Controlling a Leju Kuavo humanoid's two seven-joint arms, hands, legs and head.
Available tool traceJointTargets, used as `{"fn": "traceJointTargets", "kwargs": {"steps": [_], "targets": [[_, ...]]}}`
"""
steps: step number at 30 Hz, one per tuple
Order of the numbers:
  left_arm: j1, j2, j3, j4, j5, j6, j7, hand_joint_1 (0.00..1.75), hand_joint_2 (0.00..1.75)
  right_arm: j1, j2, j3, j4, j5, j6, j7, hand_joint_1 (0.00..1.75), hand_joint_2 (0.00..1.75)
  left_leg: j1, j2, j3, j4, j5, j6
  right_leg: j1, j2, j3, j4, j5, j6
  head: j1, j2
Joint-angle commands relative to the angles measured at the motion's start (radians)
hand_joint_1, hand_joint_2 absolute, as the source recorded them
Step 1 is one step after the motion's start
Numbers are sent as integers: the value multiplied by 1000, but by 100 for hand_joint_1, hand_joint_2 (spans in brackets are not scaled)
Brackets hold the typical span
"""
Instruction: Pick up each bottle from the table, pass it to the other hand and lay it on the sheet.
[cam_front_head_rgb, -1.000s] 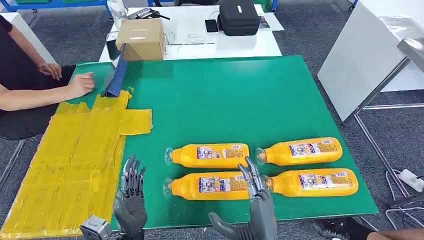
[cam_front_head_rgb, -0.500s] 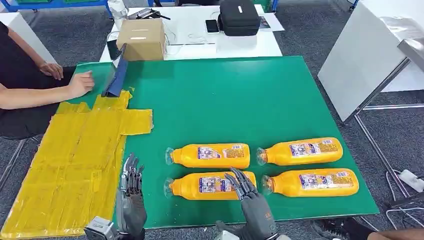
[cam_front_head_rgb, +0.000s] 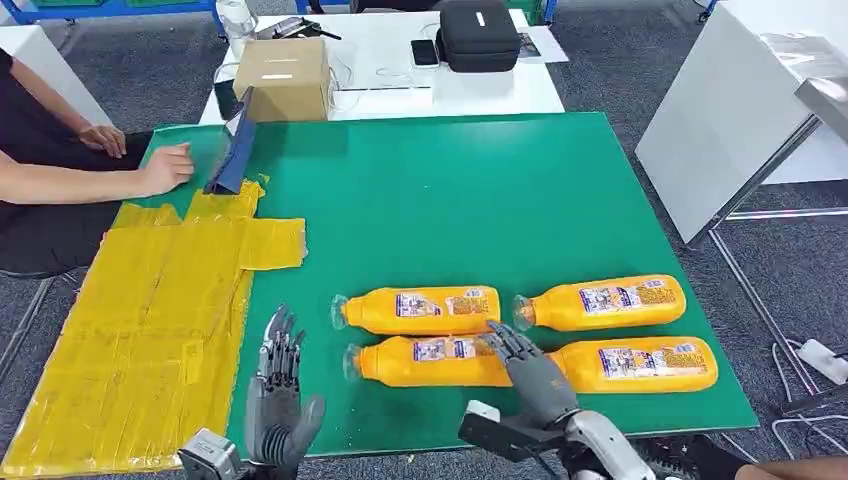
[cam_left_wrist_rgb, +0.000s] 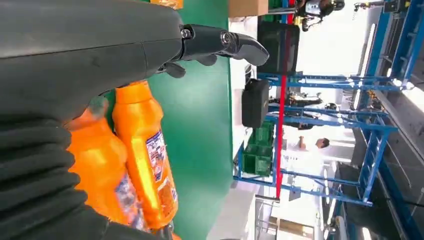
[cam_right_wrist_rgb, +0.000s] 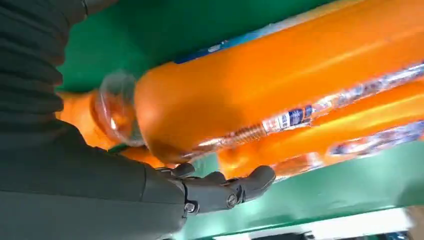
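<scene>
Four orange bottles lie on their sides on the green table (cam_front_head_rgb: 450, 190): far left (cam_front_head_rgb: 420, 310), far right (cam_front_head_rgb: 600, 302), near right (cam_front_head_rgb: 640, 363) and near left (cam_front_head_rgb: 425, 360). My right hand (cam_front_head_rgb: 530, 375) lies over the base end of the near-left bottle, which rests on the table. In the right wrist view its fingers (cam_right_wrist_rgb: 225, 192) stretch along that bottle (cam_right_wrist_rgb: 280, 85) without closing round it. My left hand (cam_front_head_rgb: 278, 395) hovers with its fingers spread and holds nothing, beside the right edge of the yellow sheet (cam_front_head_rgb: 140, 320). The left wrist view shows two bottles (cam_left_wrist_rgb: 145, 160) beyond its fingers (cam_left_wrist_rgb: 225, 42).
A person's hand (cam_front_head_rgb: 165, 165) rests on the table's far left corner, next to an upright blue piece (cam_front_head_rgb: 235, 150). Behind the table stand a cardboard box (cam_front_head_rgb: 283, 78) and a black case (cam_front_head_rgb: 478, 35). A white panel (cam_front_head_rgb: 720, 110) leans at the right.
My right hand has dropped onto the near-left bottle's base end, and that bottle has slid slightly right and away. My left hand has moved a little to the right over the table.
</scene>
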Motion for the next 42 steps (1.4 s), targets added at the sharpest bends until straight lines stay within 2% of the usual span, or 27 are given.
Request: {"fn": "traceJointTargets", "kwargs": {"steps": [1, 10, 15, 19, 22, 26, 36, 42], "targets": [[-29, 13, -21, 65, 7, -4, 3, 0, 175, -92, 1, -33, 138, 5, 14, -7, 0, 175, 1, 0, 4, -2, 0, -1, 0, 3, 4, -2, 0, -2, 0, 0], [-38, 13, -18, 64, 9, -16, 3, 0, 175, -214, 43, 35, 238, 21, 46, -29, 0, 175, 0, 2, 2, -1, 0, -1, 0, 5, 2, -1, 1, -2, 0, 0], [-42, 13, -14, 64, 17, -21, 3, 0, 175, -245, 54, 88, 260, -19, 72, -71, 0, 175, 1, 3, 4, -1, 0, -1, 1, 6, 3, -2, 1, -2, 0, 0], [-43, 12, -9, 66, 25, -23, 3, 0, 175, -261, 44, 148, 248, -55, 100, -100, 0, 175, 0, 1, 2, -1, 0, 0, 0, 3, 2, -1, 0, -1, 0, 0], [-42, 9, -4, 69, 28, -27, 3, 0, 175, -288, 44, 190, 265, -67, 133, -110, 0, 175, 1, 2, 5, -1, -1, -1, 1, 6, 4, -2, 0, -3, 0, 0], [-42, 9, -4, 69, 28, -27, 3, 0, 175, -288, 44, 190, 265, -67, 133, -110, 0, 175, 0, 1, 2, -1, 0, 0, 0, 3, 2, -1, 0, -1, 0, 0], [-43, -3, 17, 79, 32, -39, 3, 0, 175, -386, 1, 337, 381, -62, 189, -84, 0, 175, 1, 1, 4, -1, 0, -1, 1, 4, 4, -2, 1, -2, 0, 0], [-43, -3, 17, 80, 32, -39, 3, 0, 175, -389, -6, 338, 386, -63, 188, -85, 0, 175, 1, -1, 6, -2, 0, -1, 1, 3, 5, -2, 0, -2, 0, 0]]}}
